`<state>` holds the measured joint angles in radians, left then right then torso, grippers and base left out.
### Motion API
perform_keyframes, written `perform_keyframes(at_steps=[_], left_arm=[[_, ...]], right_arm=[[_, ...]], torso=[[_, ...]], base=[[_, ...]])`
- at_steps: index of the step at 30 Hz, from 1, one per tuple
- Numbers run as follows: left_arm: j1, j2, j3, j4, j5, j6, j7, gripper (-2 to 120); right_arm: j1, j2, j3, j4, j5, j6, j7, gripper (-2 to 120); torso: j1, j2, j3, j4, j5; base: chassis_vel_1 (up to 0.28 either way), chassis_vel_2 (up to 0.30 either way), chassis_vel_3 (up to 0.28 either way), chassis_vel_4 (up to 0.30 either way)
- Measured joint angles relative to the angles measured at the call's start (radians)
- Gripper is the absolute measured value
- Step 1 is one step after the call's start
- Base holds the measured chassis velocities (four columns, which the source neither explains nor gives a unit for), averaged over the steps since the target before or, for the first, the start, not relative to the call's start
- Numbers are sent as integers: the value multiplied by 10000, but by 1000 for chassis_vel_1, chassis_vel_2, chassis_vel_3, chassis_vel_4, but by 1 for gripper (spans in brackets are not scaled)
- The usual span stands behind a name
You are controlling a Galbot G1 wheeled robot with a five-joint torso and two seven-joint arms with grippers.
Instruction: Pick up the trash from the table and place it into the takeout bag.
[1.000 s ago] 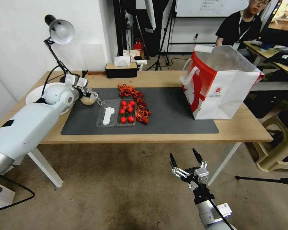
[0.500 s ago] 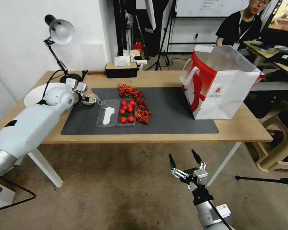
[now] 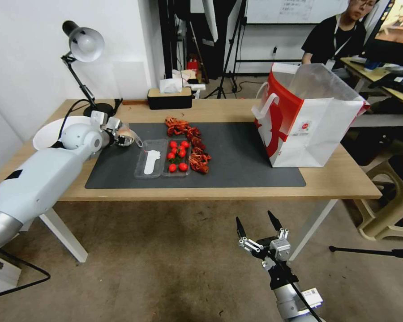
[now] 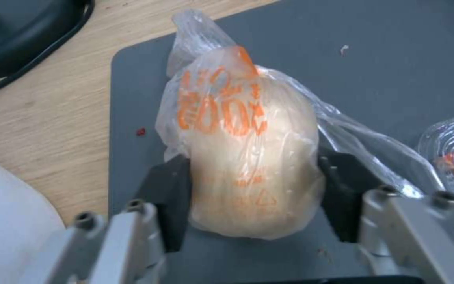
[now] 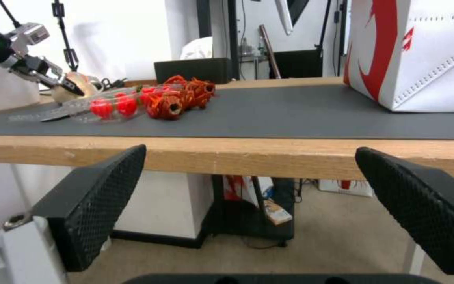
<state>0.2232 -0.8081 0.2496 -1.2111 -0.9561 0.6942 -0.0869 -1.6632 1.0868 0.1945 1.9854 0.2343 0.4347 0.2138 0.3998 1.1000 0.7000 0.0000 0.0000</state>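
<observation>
Broadly, the table [image 3: 336, 181] carries a dark grey mat [image 3: 242, 165] with the takeout bag [image 3: 320, 129] standing open-topped at its right end, well apart from everything else. Near the middle of the mat lie a clear clamshell tray [image 3: 162, 163] holding red cherry tomatoes [image 3: 178, 155] and, just beside it, a line of red crayfish shells [image 3: 195, 145]. At the mat's far-left corner the left gripper [image 4: 253, 185] has its two dark pads pressed against the sides of the clear bag with beige lump [image 4: 248, 157], the plastic bulging between them; whether the bag is clear of the mat or resting on it I cannot tell. The right gripper [image 3: 257, 226] hangs idle below the table's front edge, its fingers spread wide and holding nothing. The step in hand looks like the pick of this first piece of trash. The next move would seem to call for a lift and a long carry rightward across the mat, high enough to clear the tray and the bag's rim.
</observation>
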Motion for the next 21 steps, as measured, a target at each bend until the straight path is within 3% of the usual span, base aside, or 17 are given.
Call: perform_keyframes(at_steps=[8,10,14,18,21], left_arm=[[113,55,-328,-338,-431,-257,-23,20],[-2,116,-450,-932,-1080,-609,-101,10],[-425,96,-405,-1452,-1743,-979,-139,5],[-1498,-279,167,-1990,-2825,-1487,-306,5],[-2750,-1002,1214,-2117,-3582,-2141,-589,5]], right_arm=[[65,-1,-14,0,-3,-39,14,100],[71,-7,-15,0,-3,-63,25,100],[75,-23,-14,3,0,-79,35,100],[68,0,-6,20,3,-82,48,100],[6,68,-5,26,-44,-82,52,100]], torso=[[1,-1,0,2,-3],[0,0,1,3,-3],[1,0,0,3,3],[1,0,0,0,4],[1,0,0,2,3]], base=[[0,0,0,0],[0,0,0,0],[0,0,0,0],[0,0,0,0],[0,0,0,0]])
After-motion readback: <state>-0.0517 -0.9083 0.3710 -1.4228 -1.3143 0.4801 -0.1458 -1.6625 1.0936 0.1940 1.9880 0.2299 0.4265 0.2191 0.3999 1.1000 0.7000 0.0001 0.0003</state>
